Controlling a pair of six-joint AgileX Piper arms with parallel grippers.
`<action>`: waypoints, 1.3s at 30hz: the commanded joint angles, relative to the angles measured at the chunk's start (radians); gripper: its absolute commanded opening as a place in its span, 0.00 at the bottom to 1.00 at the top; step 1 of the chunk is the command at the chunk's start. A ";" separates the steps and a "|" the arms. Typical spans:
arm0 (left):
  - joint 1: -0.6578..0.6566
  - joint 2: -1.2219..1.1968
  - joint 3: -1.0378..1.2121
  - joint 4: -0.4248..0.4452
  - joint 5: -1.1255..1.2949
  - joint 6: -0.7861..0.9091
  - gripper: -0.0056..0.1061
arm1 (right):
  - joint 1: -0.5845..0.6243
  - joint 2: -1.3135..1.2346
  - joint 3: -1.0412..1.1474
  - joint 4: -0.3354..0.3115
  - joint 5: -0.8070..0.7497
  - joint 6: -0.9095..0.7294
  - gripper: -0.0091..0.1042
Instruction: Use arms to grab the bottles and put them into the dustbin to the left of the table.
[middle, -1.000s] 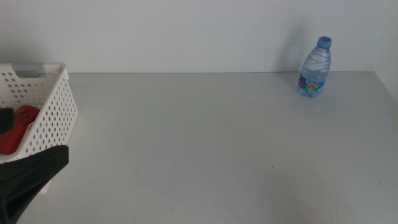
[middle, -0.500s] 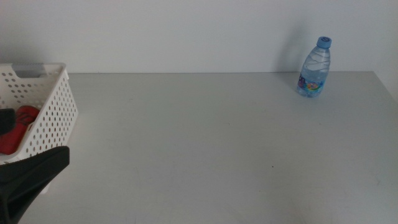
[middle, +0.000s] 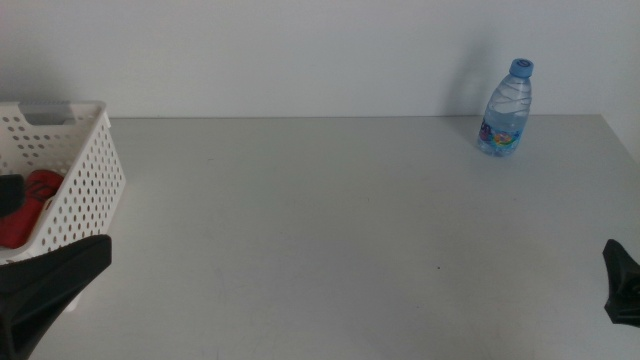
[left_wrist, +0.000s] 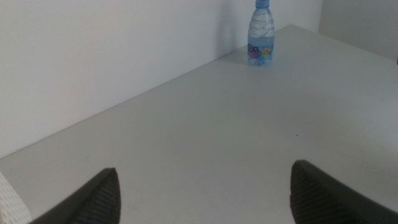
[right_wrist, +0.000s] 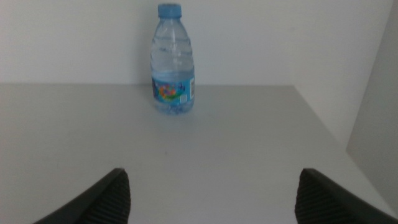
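Your right gripper (right_wrist: 211, 202), jaws spread wide and empty, faces the water bottle (middle: 506, 106) upright near the table's (middle: 330, 230) far right corner; close off-centre and you tip it toward the edge; your left gripper (left_wrist: 205, 196) waits wide open beside the dustbin (middle: 95, 165).

Clear glossy plastic water bottle (middle: 507, 108), perforated white plastic dustbin (middle: 88, 165), matt smooth table (middle: 330, 220).
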 joint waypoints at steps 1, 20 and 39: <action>-0.004 0.013 -0.027 -0.018 -0.075 -0.010 0.89 | -0.006 0.105 -0.046 -0.033 -0.238 -0.015 0.68; -0.004 0.013 -0.027 -0.018 -0.075 -0.010 0.89 | -0.006 0.680 -0.829 -0.162 -0.127 -0.024 0.74; -0.004 0.013 -0.027 -0.018 -0.075 -0.010 0.89 | 0.004 0.955 -1.375 -0.257 0.280 0.110 0.18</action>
